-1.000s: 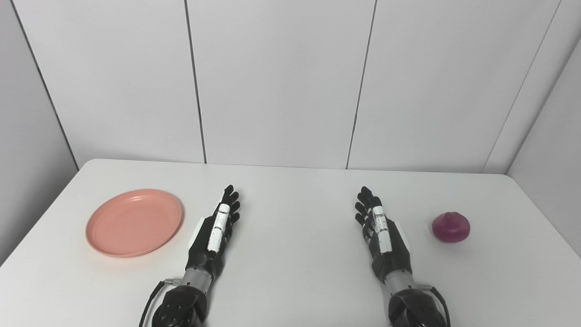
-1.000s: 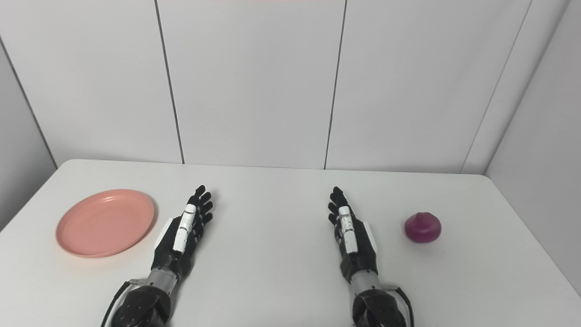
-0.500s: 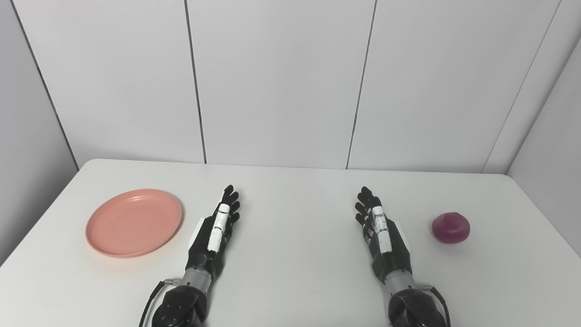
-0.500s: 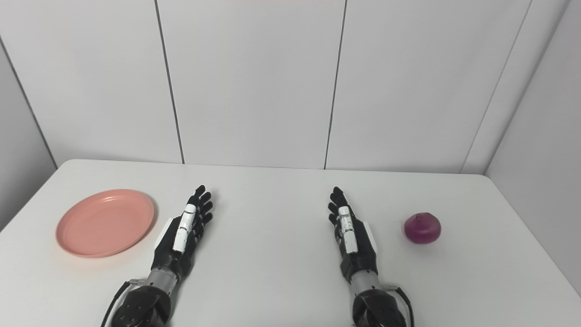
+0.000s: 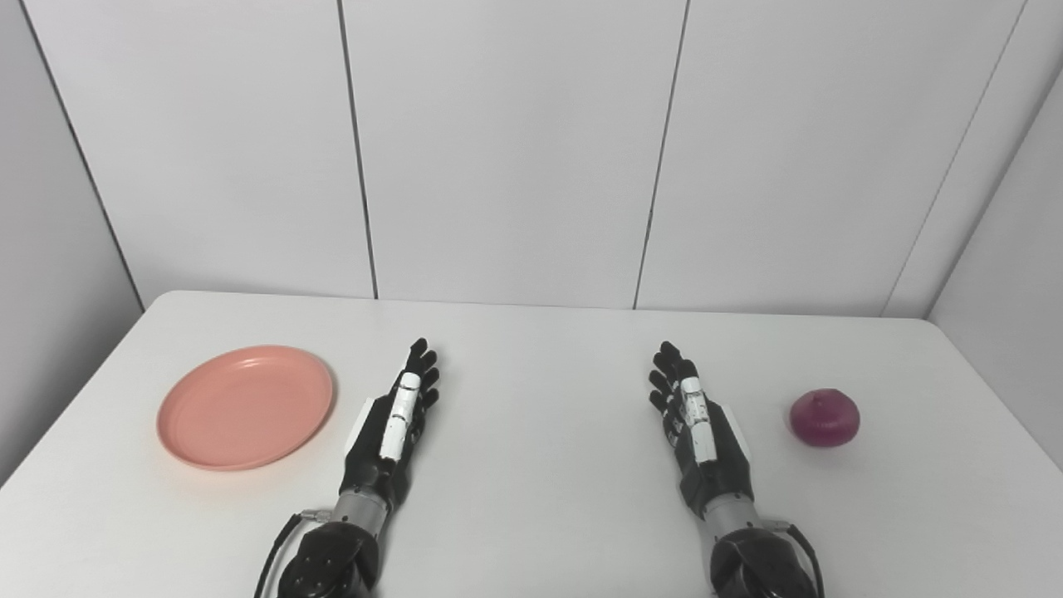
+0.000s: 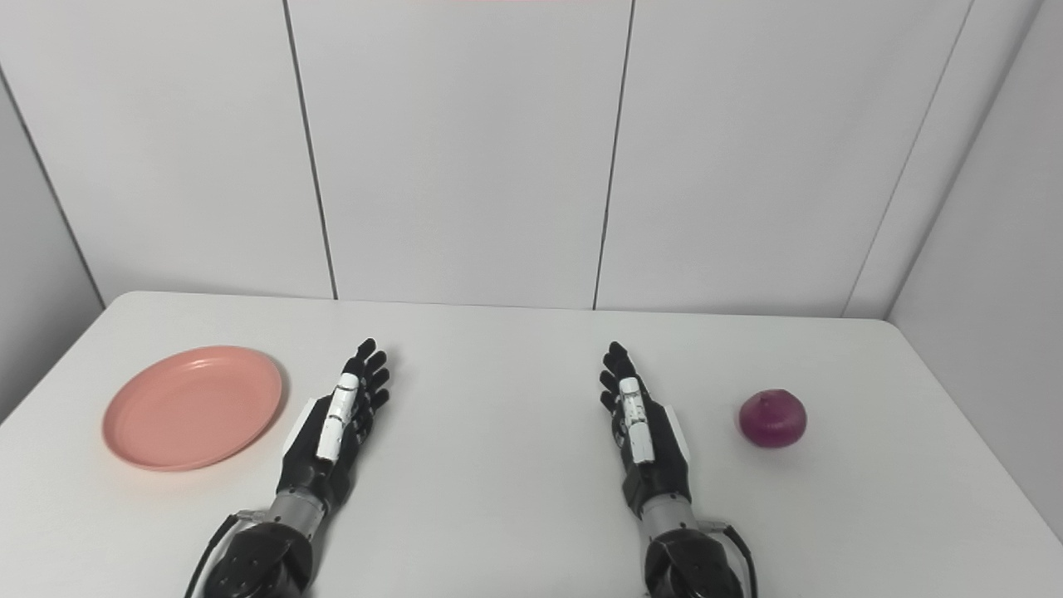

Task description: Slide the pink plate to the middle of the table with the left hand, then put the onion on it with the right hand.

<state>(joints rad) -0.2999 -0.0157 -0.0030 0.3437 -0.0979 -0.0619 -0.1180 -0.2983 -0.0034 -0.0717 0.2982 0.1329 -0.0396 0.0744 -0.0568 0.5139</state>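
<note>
A round pink plate (image 5: 246, 406) lies flat at the left of the white table (image 5: 540, 515). A purple-red onion (image 5: 824, 417) sits alone at the right. My left hand (image 5: 394, 422) rests just right of the plate, fingers stretched forward and apart, holding nothing. My right hand (image 5: 696, 422) lies a short way left of the onion, also open and empty. Neither hand touches its object.
White wall panels stand behind the table's far edge (image 5: 531, 303). A wall closes in at the right (image 5: 1005, 249) and another at the left (image 5: 50, 249). Bare tabletop lies between the two hands.
The onion has rocked slightly, its top tilting; otherwise the hands and the plate stay where they were.
</note>
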